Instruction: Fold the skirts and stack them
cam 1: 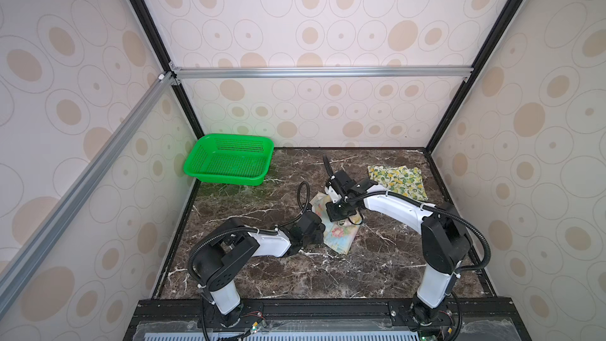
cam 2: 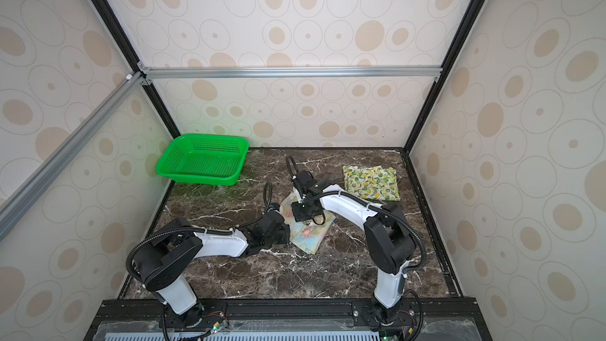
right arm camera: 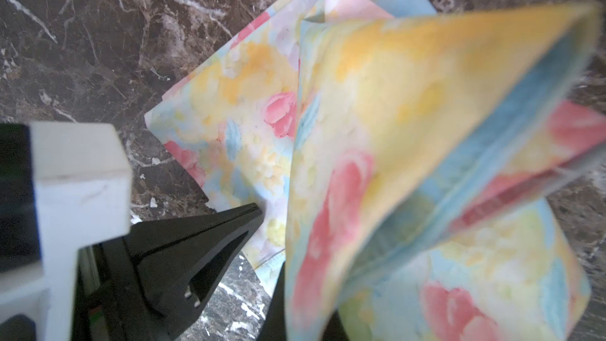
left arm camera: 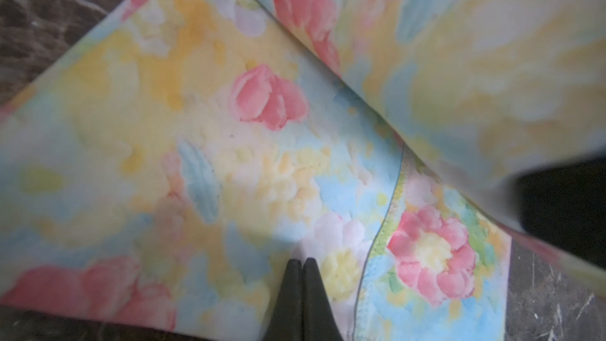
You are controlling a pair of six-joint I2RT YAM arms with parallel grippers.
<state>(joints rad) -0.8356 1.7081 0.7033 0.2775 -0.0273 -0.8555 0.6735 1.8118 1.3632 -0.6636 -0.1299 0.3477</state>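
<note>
Right claw (right arm camera: 305, 319) clamped on a raised flap of the floral skirt (cam 1: 339, 236), left claw (left arm camera: 301, 267) tips together pinning it, well apart from the basket (cam 1: 196, 162): lay it over slowly, edges matched!

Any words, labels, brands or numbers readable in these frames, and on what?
None can be read.
The lemon skirt, floral skirt, green basket, marble table and wallpaper show only patterns.
Any marking on the arm bases is too small to tell.
</note>
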